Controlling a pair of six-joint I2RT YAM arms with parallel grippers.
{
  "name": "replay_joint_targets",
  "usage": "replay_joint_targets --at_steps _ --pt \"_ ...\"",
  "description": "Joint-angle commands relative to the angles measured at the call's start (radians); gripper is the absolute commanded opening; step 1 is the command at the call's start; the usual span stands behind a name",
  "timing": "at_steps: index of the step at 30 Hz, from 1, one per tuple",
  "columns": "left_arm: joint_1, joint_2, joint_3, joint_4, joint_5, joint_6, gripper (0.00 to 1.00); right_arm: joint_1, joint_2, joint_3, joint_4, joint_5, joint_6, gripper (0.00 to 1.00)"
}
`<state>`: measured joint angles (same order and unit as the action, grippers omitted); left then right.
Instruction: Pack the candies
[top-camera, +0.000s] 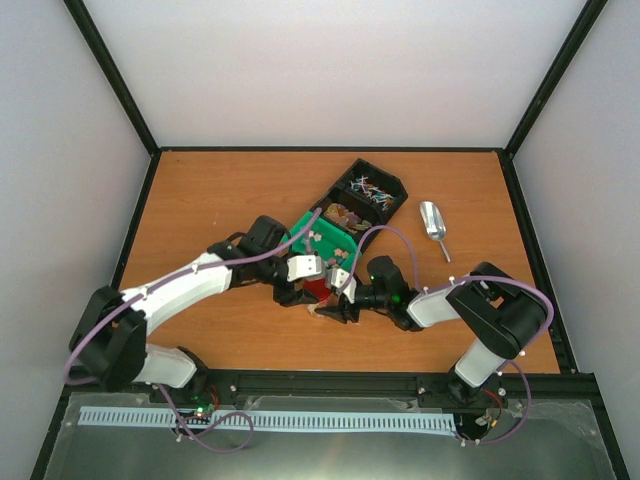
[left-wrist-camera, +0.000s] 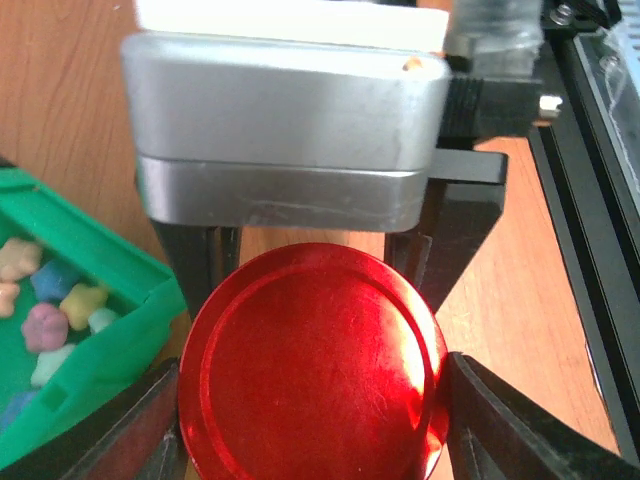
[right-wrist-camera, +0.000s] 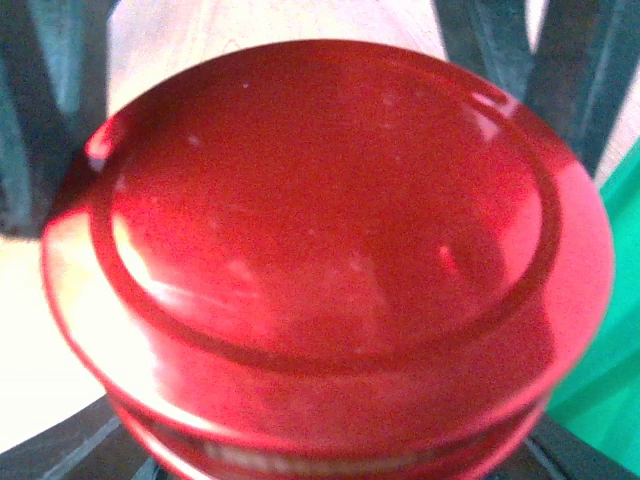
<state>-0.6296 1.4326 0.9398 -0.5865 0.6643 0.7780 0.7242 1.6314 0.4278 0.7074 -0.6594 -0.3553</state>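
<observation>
Left gripper is clamping the red tin by its sides. Right gripper is straddling it opposite; I cannot tell whether it is gripping. Candies are lying in the green tray just beside. Judgement: right wants squaring on the rim before any pull.

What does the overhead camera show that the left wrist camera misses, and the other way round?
Only overhead: the metal scoop, the black box of wrapped sweets, and the whole left arm and right arm. Only the left wrist: the separate shapes of the pastel candies, and the left pincer with a finger on either side of the red tin. Both: the green tray, the red tin and the wooden table.
</observation>
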Motion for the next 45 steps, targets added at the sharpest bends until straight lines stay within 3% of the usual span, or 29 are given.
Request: replay_joint_targets --at_steps 1,2,5,6,8,13,18,22,26,31,36,38,40,43,45 --pt "0.007 0.066 0.063 -0.27 0.078 0.255 0.39 -0.058 -0.018 0.037 -0.049 -0.044 -0.063 0.44" --pt "0.009 0.054 0.048 -0.212 0.069 0.169 0.38 -0.066 -0.02 0.04 -0.051 -0.036 -0.055 0.5" --pt "0.016 -0.038 -0.06 0.055 0.047 -0.149 0.38 -0.077 -0.039 0.043 -0.049 -0.01 -0.014 0.86" --pt "0.012 -0.075 -0.1 0.166 0.009 -0.262 0.38 -0.076 -0.044 0.033 -0.034 -0.003 0.004 0.91" --pt "-0.014 -0.128 -0.162 0.312 -0.093 -0.41 0.38 -0.067 -0.058 0.012 0.005 0.029 0.053 0.94" --pt "-0.074 -0.153 -0.194 0.411 -0.307 -0.645 0.38 -0.017 -0.038 -0.01 0.066 0.116 0.096 0.94" --pt "-0.091 -0.139 -0.196 0.439 -0.324 -0.762 0.38 0.002 0.0 0.02 0.082 0.135 0.117 0.92" --pt "-0.091 -0.139 -0.204 0.434 -0.23 -0.741 0.38 0.007 0.014 0.031 0.073 0.165 0.098 0.83" --pt "-0.086 -0.148 -0.203 0.375 -0.169 -0.609 0.37 0.004 0.009 0.03 0.037 0.149 0.075 0.67" --pt "-0.078 -0.104 -0.146 0.15 0.011 -0.237 0.37 -0.018 0.0 0.022 0.009 0.097 0.046 0.47" --pt "-0.058 0.007 -0.017 -0.173 0.036 0.204 0.37 -0.06 -0.008 0.037 -0.068 -0.016 -0.038 0.4" --pt "-0.042 0.053 0.037 -0.247 0.045 0.266 0.37 -0.076 -0.01 0.048 -0.106 -0.06 -0.075 0.42" --pt "-0.02 0.085 0.076 -0.263 0.07 0.243 0.36 -0.09 -0.008 0.058 -0.125 -0.071 -0.092 0.5" --pt "0.0 0.063 0.032 -0.083 0.077 -0.017 0.34 -0.104 -0.009 0.067 -0.117 -0.041 -0.072 0.83" --pt "0.0 0.016 -0.048 0.093 0.061 -0.213 0.34 -0.104 -0.019 0.061 -0.089 -0.027 -0.037 0.91"
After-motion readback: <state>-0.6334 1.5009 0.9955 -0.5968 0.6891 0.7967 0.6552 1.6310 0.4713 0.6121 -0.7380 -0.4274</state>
